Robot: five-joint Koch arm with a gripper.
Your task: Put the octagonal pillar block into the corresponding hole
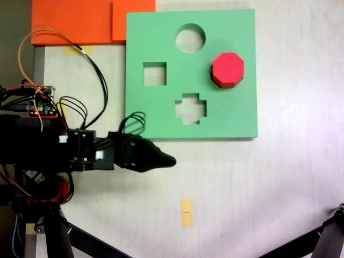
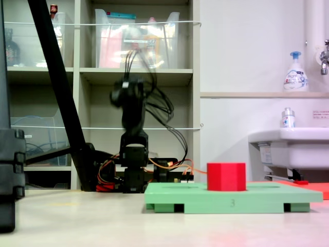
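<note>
Top-down fixed view: square green foam board on a pale table, bearing 4 cut-outs. Round cut-out at 12 o'clock on the board, square cut-out at 9 o'clock, cross-shaped cut-out at 6 o'clock. Octagonal pillar block, bright red, at 3 o'clock on the board, seated upright in the corresponding hole, whose outline lies hidden beneath it.

Low side fixed view: same block standing upright and rising above the board's top surface.

Arm lying off the board at its 7 o'clock corner in the top-down view, black gripper pointing toward 3 o'clock, well apart from the block and holding nothing. Jaw state: cannot tell, since the tip appears as 1 dark blurred mass.

Orange foam sheets touching the board's 11 o'clock corner. Small yellow tape strip on the table at 6 o'clock from the board. Black and orange cables looping from the arm base at 9 o'clock.

Side view background: shelving, white sink, soap bottle.
</note>
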